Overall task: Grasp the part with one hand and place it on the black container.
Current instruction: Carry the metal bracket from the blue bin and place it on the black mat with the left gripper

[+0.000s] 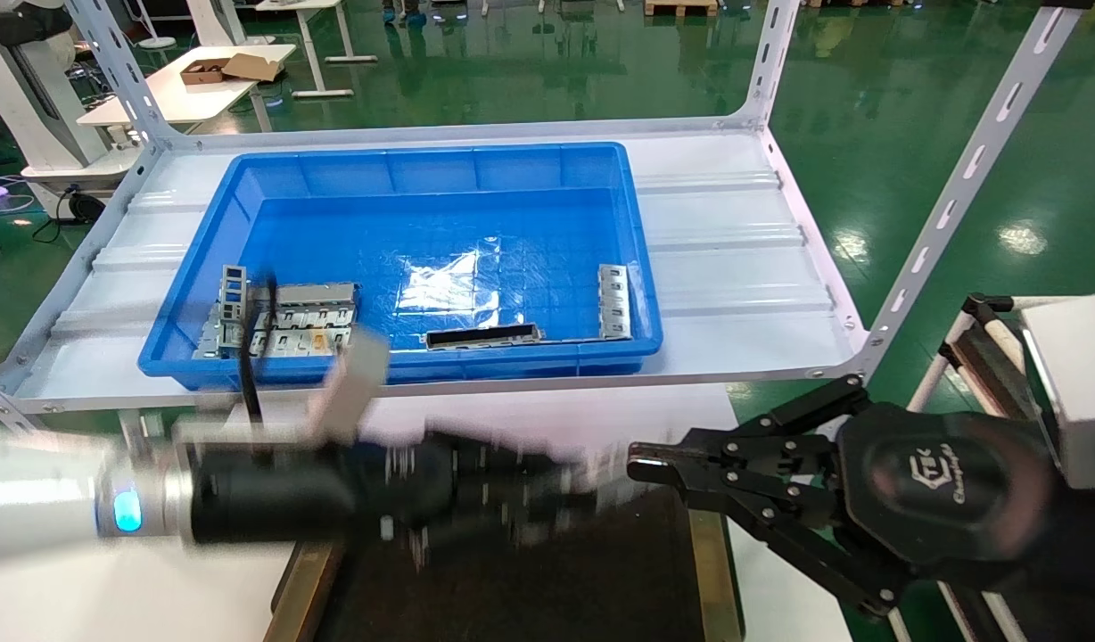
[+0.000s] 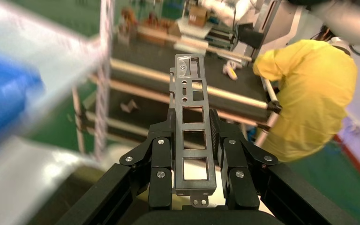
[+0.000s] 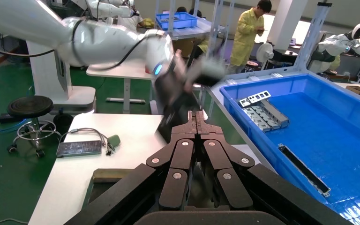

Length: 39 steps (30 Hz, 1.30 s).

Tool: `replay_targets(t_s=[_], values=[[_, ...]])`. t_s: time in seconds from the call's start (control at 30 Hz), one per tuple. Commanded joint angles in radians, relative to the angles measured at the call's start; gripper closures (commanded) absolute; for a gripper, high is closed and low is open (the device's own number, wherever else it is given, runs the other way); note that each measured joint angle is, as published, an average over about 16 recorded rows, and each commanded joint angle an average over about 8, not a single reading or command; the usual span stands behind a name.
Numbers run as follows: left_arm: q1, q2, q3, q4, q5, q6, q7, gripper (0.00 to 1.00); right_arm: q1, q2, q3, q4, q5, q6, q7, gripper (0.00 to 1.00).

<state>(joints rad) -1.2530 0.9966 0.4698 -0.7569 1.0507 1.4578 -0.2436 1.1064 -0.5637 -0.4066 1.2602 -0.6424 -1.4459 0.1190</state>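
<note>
Left gripper (image 2: pixel 194 187) pinching part (image 2: pixel 192 140) between its fingers (image 2: pixel 161 176); I see arm raised in the air, gripper over black container (image 1: pixel 601 571).

Blue bin (image 1: pixel 200 357) on white shelf (image 1: pixel 735 232) beyond: cluster of stamped metal pieces (image 1: pixel 284 321) in near-left corner, dark hollow bar (image 1: pixel 483 336) along near wall, silver strip (image 1: pixel 613 301) near right wall. Bin centre has clear plastic film.

Right gripper (image 1: pixel 641 465), fingers pressed together, hangs at container's right edge. White logo on its housing, text unreadable to me.
</note>
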Motion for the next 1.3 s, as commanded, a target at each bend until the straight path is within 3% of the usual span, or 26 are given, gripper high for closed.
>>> replay_targets(t_s=[0.03, 0.27, 0.53, 0.7, 0.9, 1.3], values=[[0.073, -0.021, 0.007, -0.065, -0.007, -0.004, -0.039, 1.00, 0.000, 0.000, 0.000, 0.000, 0.000, 0.000, 0.000, 1.00], [0.317, -0.019, 0.019, -0.231, 0.065, -0.308, -0.143, 1.00, 0.000, 0.000, 0.000, 0.000, 0.000, 0.000, 0.000, 1.00], [0.478, 0.092, 0.041, -0.320, 0.209, -0.750, -0.255, 1.00, 0.000, 0.000, 0.000, 0.000, 0.000, 0.000, 0.000, 1.00], [0.513, 0.186, 0.063, -0.304, 0.295, -0.974, -0.322, 1.00, 0.000, 0.000, 0.000, 0.000, 0.000, 0.000, 0.000, 1.00], [0.516, 0.288, 0.092, -0.242, 0.365, -1.157, -0.397, 1.00, 0.000, 0.000, 0.000, 0.000, 0.000, 0.000, 0.000, 1.00], [0.472, 0.358, 0.207, -0.112, 0.402, -1.320, -0.530, 1.00, 0.000, 0.000, 0.000, 0.000, 0.000, 0.000, 0.000, 1.00]])
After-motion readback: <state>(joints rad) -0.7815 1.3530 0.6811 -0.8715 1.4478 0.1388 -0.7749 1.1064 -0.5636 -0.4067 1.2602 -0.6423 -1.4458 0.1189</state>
